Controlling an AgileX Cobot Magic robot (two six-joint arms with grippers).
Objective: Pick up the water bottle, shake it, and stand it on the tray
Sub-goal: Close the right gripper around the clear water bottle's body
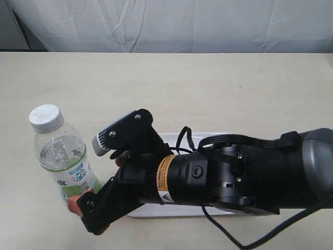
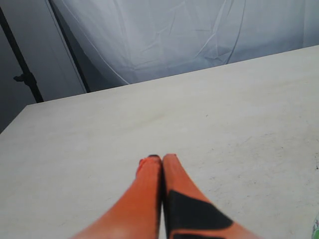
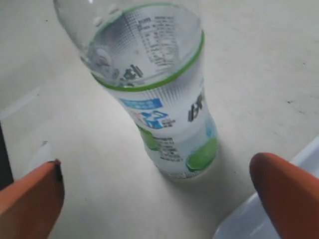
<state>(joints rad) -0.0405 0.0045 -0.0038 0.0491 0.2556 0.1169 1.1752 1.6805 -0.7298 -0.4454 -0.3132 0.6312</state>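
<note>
The water bottle (image 1: 62, 156) stands upright on the table at the left, clear with a white cap and a green and blue label. My right gripper (image 1: 96, 185) reaches across from the right and sits level with the bottle's label. In the right wrist view the right gripper (image 3: 157, 164) is open. Its orange fingers (image 3: 284, 194) stand wide on either side, and the water bottle (image 3: 159, 109) is just ahead of them, untouched. The white tray (image 1: 171, 141) lies under the right arm, mostly hidden; the tray's corner (image 3: 259, 219) shows by one finger. My left gripper (image 2: 162, 158) is shut and empty over bare table.
The pale table (image 1: 208, 88) runs back to a white curtain (image 1: 171, 23). The bulky black right arm (image 1: 234, 177) covers most of the tray. In the left wrist view a dark stand (image 2: 25, 74) rises past the table's far edge.
</note>
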